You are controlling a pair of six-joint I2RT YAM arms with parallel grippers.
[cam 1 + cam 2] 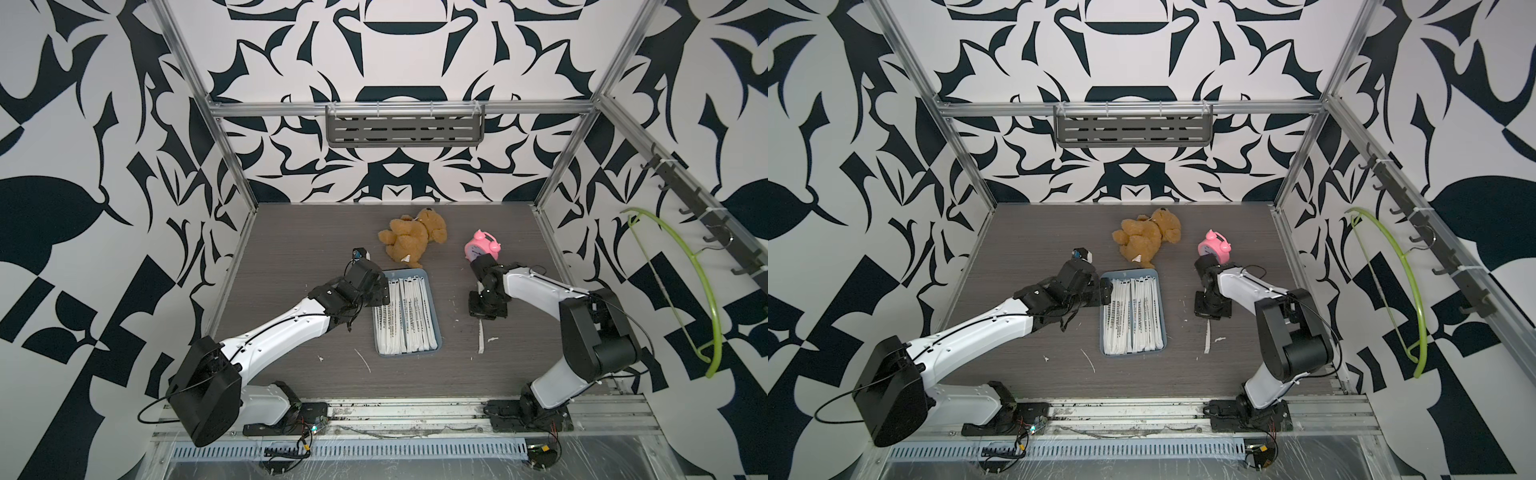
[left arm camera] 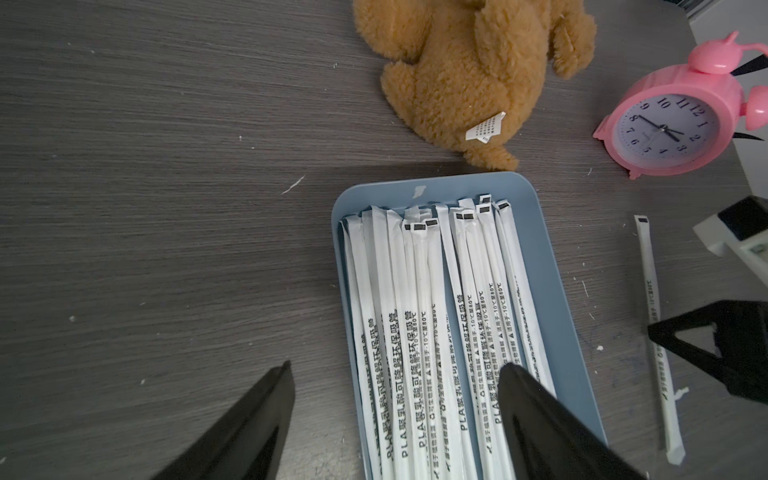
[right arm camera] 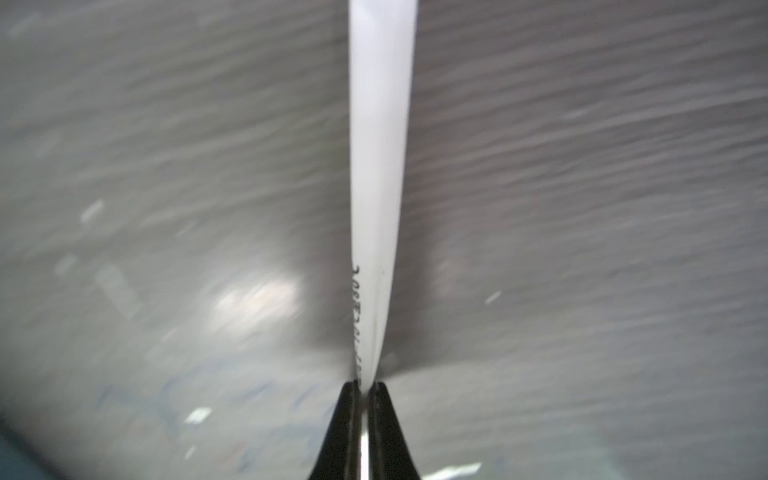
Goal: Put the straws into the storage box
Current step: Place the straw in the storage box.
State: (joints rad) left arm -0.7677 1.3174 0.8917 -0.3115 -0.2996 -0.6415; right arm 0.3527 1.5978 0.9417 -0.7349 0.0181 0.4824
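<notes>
Straws (image 1: 405,316) fill the storage box (image 2: 540,257) on the desk (image 1: 291,257). One lone straw (image 2: 652,291) lies to the box's right, apart from its rim. Right tool (image 3: 365,384) is clenched on that lone straw, its tips pinching it at about mid-length. Left tool (image 2: 395,368) is spread wide and holds nothing. One of its fingers is over the boxed straws and the other over bare desk beside the box; neither touches anything.

In both top views the right tool's body hides the lone straw's far half. The right wrist view is blurred, so that straw may be flat or just lifted.

Boxed straws lie side by side along the box's long side, black end marks toward the teddy bear (image 1: 413,237). The lone straw runs roughly parallel to them.
</notes>
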